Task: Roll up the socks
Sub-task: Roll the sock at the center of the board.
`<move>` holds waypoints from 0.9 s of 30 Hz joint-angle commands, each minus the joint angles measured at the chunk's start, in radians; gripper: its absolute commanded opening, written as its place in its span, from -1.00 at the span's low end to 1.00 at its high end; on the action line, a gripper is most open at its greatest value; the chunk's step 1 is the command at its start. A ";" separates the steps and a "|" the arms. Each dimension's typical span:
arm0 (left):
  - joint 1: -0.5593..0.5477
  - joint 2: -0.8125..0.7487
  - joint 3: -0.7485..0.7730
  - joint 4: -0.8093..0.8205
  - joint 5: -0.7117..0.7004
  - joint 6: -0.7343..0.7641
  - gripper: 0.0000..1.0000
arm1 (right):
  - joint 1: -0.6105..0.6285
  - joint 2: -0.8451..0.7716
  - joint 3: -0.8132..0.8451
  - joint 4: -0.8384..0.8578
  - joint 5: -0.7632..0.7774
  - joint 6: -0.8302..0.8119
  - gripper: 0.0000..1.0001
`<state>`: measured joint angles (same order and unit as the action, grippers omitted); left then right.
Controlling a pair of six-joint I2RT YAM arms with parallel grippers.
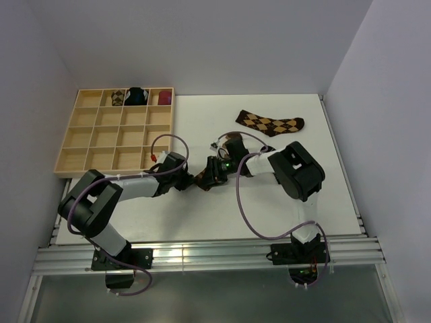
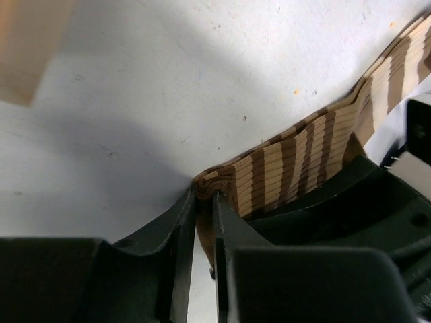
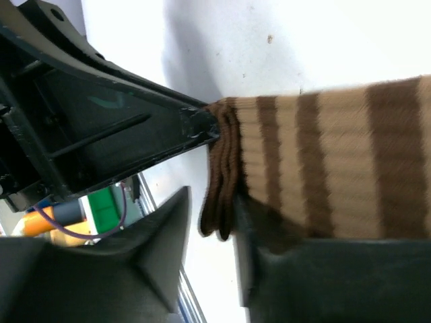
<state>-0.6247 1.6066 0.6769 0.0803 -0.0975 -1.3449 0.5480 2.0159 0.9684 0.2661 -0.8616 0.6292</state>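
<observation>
1. Brown and cream stripes show us where our striped sock (image 2: 296, 155) is: on the white table (image 1: 202, 215), in the middle, between both hands.
2. Our left hand (image 2: 204, 198) has its fingers squeezed together on the sock's end.
3. Our right hand (image 3: 210, 202) has its fingers apart, and the sock's folded edge hangs in the gap.
4. We think the fold could fall open, because only one hand is pinching it.
5. If our left hand pulls, the sock could slip out, since it holds just a small corner.
6. Our hands are very close, so they might bump.
7. Our diamond sock (image 1: 271, 123) lies flat, well apart, not rolled yet.
</observation>
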 commanded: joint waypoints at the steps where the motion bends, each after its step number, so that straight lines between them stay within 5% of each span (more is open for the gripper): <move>1: -0.017 0.045 0.018 -0.177 -0.070 0.042 -0.62 | 0.000 -0.066 -0.022 -0.152 0.173 -0.101 -0.11; 8: -0.038 0.052 0.065 -0.228 -0.103 0.067 -0.62 | 0.044 -0.267 -0.028 -0.307 0.430 -0.258 0.13; 16: -0.064 0.055 0.113 -0.260 -0.128 0.099 -0.61 | 0.171 -0.462 -0.132 -0.202 0.709 -0.396 -0.16; 22: -0.069 0.058 0.128 -0.261 -0.125 0.110 -0.61 | 0.225 -0.454 -0.163 -0.073 0.676 -0.385 -0.50; 27: -0.070 0.065 0.138 -0.266 -0.123 0.118 -0.61 | 0.237 -0.430 -0.146 -0.041 0.625 -0.399 -0.52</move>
<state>-0.6853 1.6421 0.8036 -0.1020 -0.2005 -1.2655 0.7773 1.5772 0.8112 0.1413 -0.2287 0.2592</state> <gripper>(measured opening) 0.197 0.244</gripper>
